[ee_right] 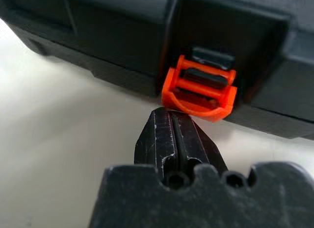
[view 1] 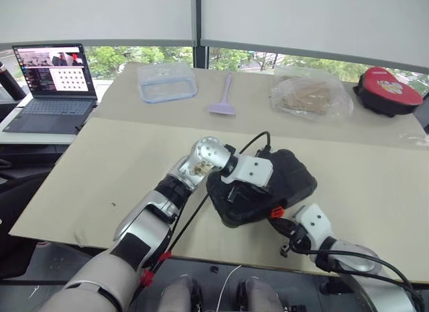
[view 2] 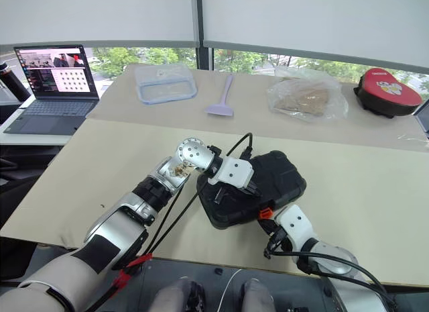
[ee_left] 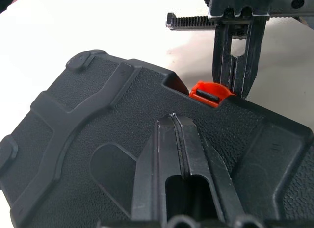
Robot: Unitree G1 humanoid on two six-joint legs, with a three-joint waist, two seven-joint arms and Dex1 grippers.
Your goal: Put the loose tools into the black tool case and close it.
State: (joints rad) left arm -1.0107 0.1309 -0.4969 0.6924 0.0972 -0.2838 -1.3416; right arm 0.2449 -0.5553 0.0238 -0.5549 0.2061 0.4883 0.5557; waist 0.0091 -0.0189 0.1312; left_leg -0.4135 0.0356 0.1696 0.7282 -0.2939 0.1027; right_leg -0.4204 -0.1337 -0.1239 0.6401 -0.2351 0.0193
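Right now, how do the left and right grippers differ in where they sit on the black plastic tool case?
The left gripper lies on top of the black plastic tool case's closed lid, pressing flat against it. The right gripper sits at the case's front edge, its tip just under the orange latch, low by the table. Both have their jaws shut and hold nothing.

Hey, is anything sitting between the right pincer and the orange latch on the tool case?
Nothing. In the right wrist view the shut right pincer sits just below the orange latch of the black tool case.
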